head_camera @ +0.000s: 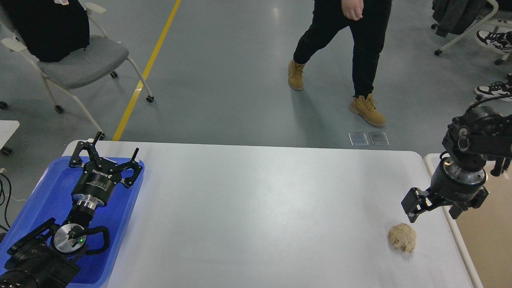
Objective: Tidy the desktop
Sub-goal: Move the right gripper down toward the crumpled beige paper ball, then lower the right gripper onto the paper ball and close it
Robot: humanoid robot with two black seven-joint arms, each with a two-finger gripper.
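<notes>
The white desktop (256, 208) fills the middle of the head view. A crumpled beige paper ball (402, 237) lies on it near the right edge. My right gripper (435, 208) hangs well above and a little to the right of the ball, pointing down, open and empty. My left gripper (110, 151) is open and empty above the far end of the blue plastic tray (44, 192) at the left edge of the desktop.
A beige bin with a white rim (464, 252) stands against the desktop's right edge. A person in tan boots (366, 110) walks on the floor behind the table. A grey wheeled chair (80, 60) stands at the back left.
</notes>
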